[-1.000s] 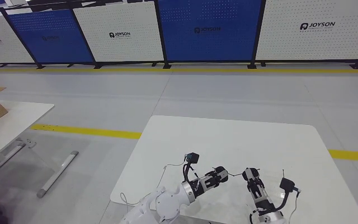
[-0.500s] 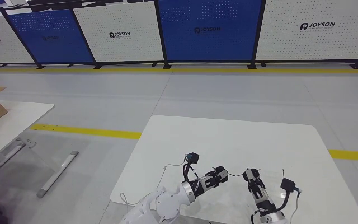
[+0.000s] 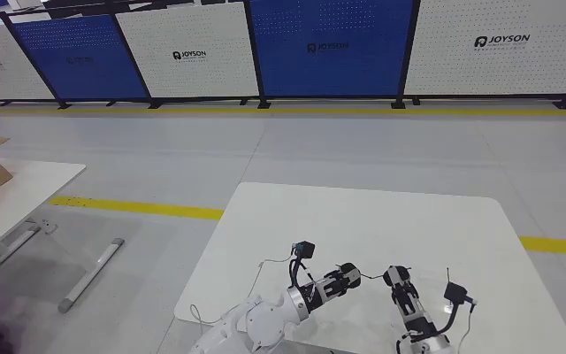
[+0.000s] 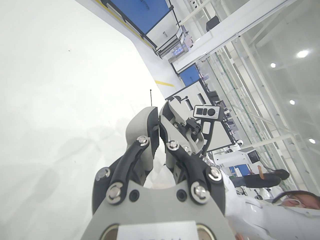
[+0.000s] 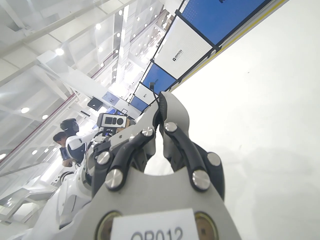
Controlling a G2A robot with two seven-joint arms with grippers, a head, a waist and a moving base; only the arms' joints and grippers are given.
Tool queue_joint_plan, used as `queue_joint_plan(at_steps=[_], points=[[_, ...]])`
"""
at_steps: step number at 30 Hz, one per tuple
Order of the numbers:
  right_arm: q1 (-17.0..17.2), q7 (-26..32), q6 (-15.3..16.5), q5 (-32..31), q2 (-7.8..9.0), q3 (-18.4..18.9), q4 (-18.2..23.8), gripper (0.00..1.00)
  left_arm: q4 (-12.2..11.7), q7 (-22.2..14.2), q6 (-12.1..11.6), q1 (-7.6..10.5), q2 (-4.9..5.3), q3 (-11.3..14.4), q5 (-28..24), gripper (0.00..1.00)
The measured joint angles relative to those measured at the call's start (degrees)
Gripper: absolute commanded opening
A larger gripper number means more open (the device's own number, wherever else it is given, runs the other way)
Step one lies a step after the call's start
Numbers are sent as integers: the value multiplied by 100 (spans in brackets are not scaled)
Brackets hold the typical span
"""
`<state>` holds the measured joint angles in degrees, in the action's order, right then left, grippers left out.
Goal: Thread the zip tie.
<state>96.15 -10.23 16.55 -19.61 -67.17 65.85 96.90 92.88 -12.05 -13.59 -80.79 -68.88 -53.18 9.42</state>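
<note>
A thin black zip tie (image 3: 371, 277) spans the small gap between my two grippers, well above the near part of the white table (image 3: 354, 221). My left gripper (image 3: 352, 271) is shut, and a thin black end of the zip tie (image 4: 151, 98) sticks out past its fingertips (image 4: 150, 116). My right gripper (image 3: 395, 273) faces it from close by and is shut on the zip tie (image 5: 154, 92), whose small head pokes out beyond the tips. In the left wrist view the right gripper (image 4: 175, 103) sits just behind my own left gripper (image 4: 158, 123). The right wrist view shows the right gripper (image 5: 160, 101).
The table's far half is bare white surface. Its near edge lies just behind both arms. A second white table (image 3: 26, 186) stands off to the left across the floor. Blue and white pegboard panels (image 3: 327, 49) line the back.
</note>
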Motion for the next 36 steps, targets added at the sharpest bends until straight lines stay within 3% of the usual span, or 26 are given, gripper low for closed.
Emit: queue_joint_plan(at_steps=[22, 36], points=[[-68, 150, -1, -116, -103, 8, -146, 0, 0, 0, 0, 0, 0, 0, 0, 0], [35, 36, 188, -70, -141, 183, -89, 0, 0, 0, 0, 0, 0, 0, 0, 0]])
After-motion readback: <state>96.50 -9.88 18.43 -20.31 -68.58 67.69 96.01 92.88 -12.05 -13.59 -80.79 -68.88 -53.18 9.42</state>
